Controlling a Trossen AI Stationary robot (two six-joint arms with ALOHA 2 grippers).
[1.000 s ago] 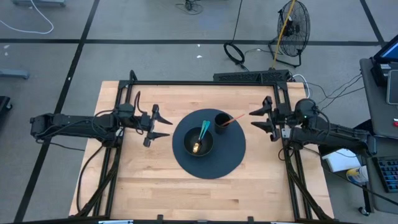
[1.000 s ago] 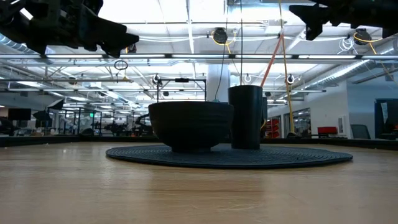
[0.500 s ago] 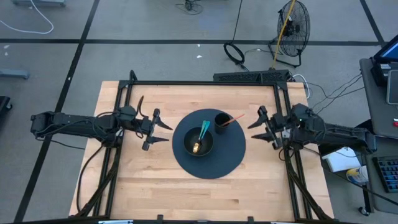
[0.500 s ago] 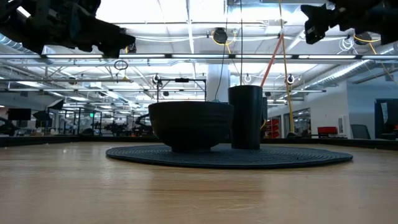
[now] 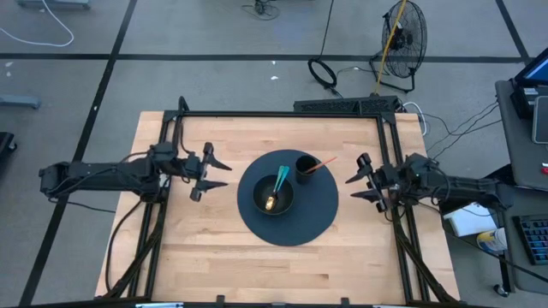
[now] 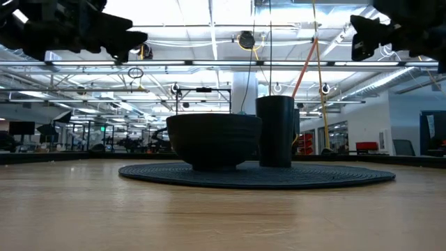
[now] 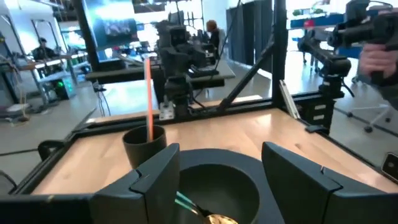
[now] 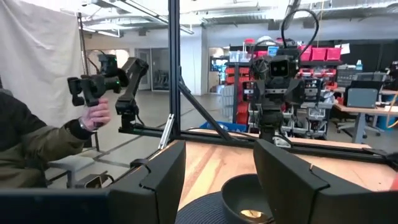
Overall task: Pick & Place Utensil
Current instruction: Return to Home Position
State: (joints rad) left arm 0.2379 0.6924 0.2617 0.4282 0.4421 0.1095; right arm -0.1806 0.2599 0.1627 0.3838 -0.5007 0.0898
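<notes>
Pale wooden table (image 5: 257, 257) carries a dark round mat (image 5: 318, 218) at its middle, with workshop floor all round. On the mat stands a black bowl (image 6: 212, 139). A gold spoon (image 5: 271, 202) lies in it, along with a teal piece (image 5: 281, 180), perhaps a fork, though the view is too coarse to say. Just beside the bowl, on its far right, a black cup (image 6: 275, 132) holds an orange straw (image 5: 320, 164).

The left gripper (image 5: 219, 175) hangs above bare wood left of the mat, fingers apart and empty. The right gripper (image 5: 353, 188) hangs to the right of the mat, also spread and holding nothing.

With everything placed, I judge the step in hand to be the return to rest. The next move calls for drawing each arm back toward its own table edge, staying high and clear of the straw.
</notes>
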